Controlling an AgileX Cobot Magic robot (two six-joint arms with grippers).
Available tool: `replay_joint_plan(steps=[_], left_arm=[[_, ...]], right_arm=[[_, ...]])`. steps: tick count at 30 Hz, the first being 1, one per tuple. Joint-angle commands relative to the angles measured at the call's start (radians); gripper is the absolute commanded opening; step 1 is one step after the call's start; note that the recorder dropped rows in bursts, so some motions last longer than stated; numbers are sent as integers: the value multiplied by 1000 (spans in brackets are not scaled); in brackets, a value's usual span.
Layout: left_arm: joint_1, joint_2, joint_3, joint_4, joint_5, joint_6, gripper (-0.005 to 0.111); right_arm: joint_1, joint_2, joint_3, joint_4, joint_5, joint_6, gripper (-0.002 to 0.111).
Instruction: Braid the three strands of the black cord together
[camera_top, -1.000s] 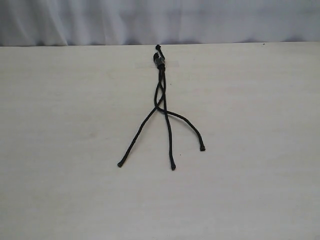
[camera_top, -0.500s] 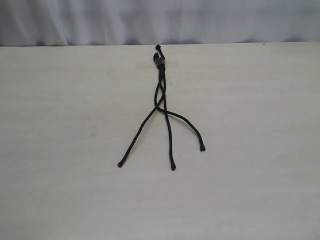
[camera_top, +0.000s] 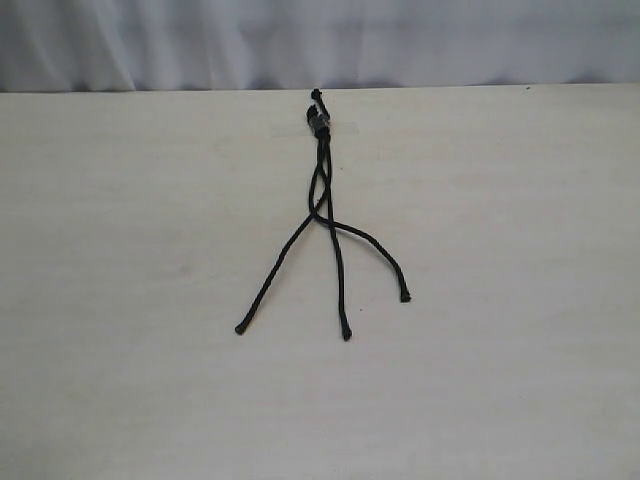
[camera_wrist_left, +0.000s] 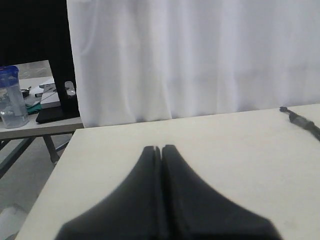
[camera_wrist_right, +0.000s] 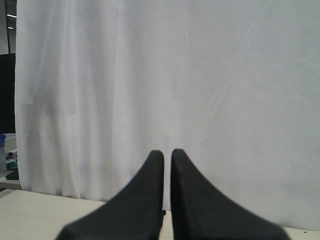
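The black cord lies on the pale table, its knotted, taped end near the far edge. Below a short crossed stretch the three strands fan out toward the front: the left strand, the middle strand and the right strand, each ending in a small knob. Neither gripper shows in the exterior view. My left gripper is shut and empty above the table, with the cord's bound end off to one side. My right gripper is shut with nothing held, facing the curtain.
A white curtain hangs behind the table's far edge. In the left wrist view a side table stands beyond the table's corner, carrying a blue-lidded bottle and other small items.
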Motion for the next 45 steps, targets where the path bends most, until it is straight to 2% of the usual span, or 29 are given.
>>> replay_joint_plan(steps=[1, 5, 30, 38, 45], left_arm=[[-1, -4, 2, 1, 28, -8, 0], [-1, -4, 2, -2, 72, -8, 0], [-1, -4, 2, -2, 69, -8, 0], [-1, -4, 2, -2, 69, -8, 0], [-1, -4, 2, -2, 69, -8, 0]], right_arm=[[1, -5, 3, 2, -10, 3, 5], [1, -5, 3, 2, -10, 3, 5], [1, -5, 8, -5, -10, 1, 5], [1, -5, 224, -39, 71, 1, 5], [1, -5, 260, -39, 77, 1, 5]])
